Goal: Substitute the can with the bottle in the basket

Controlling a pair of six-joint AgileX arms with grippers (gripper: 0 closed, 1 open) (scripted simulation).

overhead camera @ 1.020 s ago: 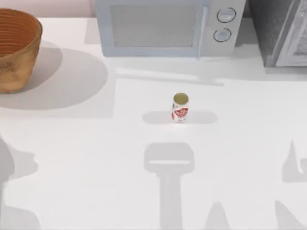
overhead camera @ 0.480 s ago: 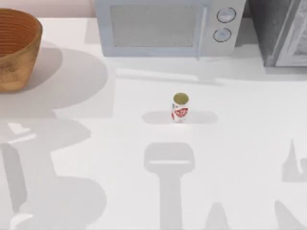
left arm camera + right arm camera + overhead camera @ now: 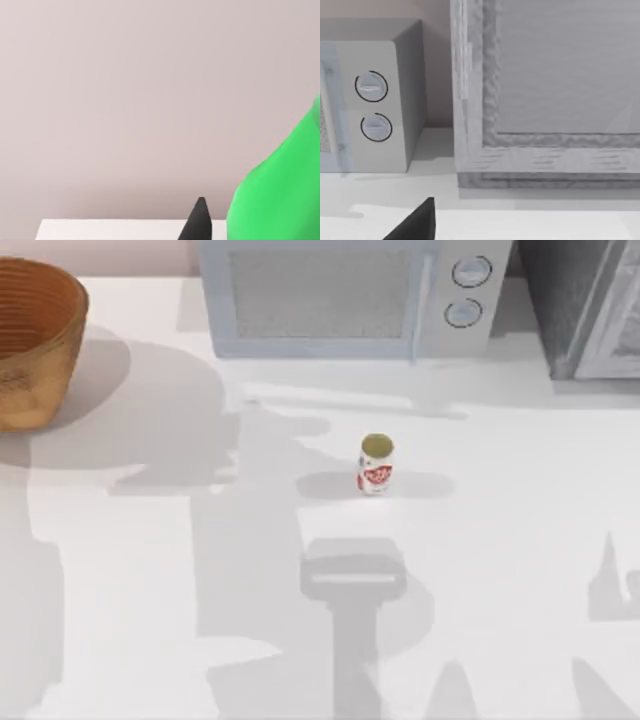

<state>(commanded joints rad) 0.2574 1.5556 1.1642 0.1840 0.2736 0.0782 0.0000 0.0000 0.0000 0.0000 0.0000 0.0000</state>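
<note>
Microwave (image 3: 345, 295) + grey cabinet (image 3: 590, 305), table back.

A white table (image 3: 500, 540) is crossed by grey shadows; a microwave (image 3: 350, 295) and grey cabinet (image 3: 585, 305) are set along the frame's top.

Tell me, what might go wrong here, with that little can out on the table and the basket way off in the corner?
The can stands upright and alone mid-table, small and narrow, so a careless arm sweeping past could tip it. The basket sits at the far left, partly past the top view's edge, so aiming a drop into it may be harder. In the left wrist view a green object, perhaps the bottle, sits beside a dark fingertip; if the grip is poor it could slip.
</note>
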